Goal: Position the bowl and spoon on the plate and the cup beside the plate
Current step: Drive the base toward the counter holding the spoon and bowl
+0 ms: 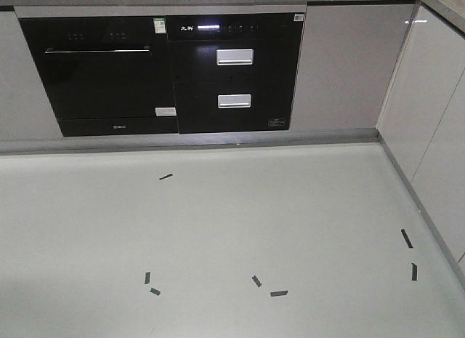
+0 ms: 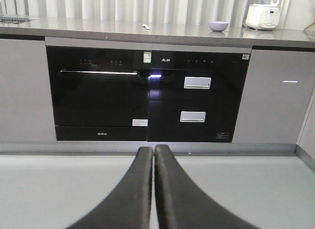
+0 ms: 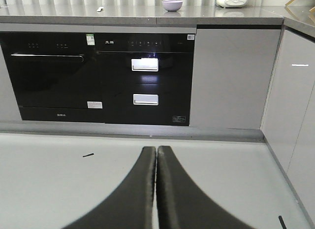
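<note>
A glossy round bowl, perhaps a spoon, sits on smooth countertop.

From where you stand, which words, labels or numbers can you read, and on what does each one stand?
Nothing can be read with certainty.
Two-character brand mark on the drawer unit: blurred.
Green-and-white sticker on the oven: too small.
White label on the oven door: too small.
White print at the drawer unit's lower corner: too small.

The grey countertop carries the purple bowl, the pale spoon and a white appliance.
</note>
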You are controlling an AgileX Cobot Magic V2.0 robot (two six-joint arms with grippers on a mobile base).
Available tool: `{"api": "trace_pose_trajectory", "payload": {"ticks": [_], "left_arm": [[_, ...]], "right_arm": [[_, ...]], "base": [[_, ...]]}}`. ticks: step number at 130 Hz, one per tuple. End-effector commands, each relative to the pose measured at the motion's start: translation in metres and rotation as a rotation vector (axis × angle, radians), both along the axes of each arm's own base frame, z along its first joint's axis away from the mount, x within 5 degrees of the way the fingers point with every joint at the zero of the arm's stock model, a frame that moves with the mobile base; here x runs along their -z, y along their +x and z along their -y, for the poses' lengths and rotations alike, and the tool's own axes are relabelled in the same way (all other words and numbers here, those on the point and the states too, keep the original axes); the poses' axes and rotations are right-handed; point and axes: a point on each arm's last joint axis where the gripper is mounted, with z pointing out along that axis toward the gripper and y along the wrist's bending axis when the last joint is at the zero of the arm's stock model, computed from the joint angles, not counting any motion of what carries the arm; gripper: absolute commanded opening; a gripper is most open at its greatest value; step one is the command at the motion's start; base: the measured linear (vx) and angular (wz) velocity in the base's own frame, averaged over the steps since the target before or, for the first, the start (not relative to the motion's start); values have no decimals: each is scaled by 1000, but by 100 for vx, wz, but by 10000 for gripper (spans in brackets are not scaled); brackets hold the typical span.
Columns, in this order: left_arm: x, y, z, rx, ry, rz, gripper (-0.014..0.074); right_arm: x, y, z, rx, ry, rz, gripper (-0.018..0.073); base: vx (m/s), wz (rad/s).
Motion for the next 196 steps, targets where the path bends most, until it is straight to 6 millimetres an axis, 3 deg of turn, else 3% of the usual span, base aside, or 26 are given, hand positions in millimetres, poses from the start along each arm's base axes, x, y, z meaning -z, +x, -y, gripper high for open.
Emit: {"api": "trace_pose_trajectory", "payload": {"ticks": [1,196], "left_arm": [[-5,0,0,8,-3,86,-6],[-5,0,0,8,-3,86,-6]], "right_arm": [[-4,1,0,5,-3,68,-7],[-5,1,0,5,-2,69,-7]], "base": [[0,0],[5,-1]]}}
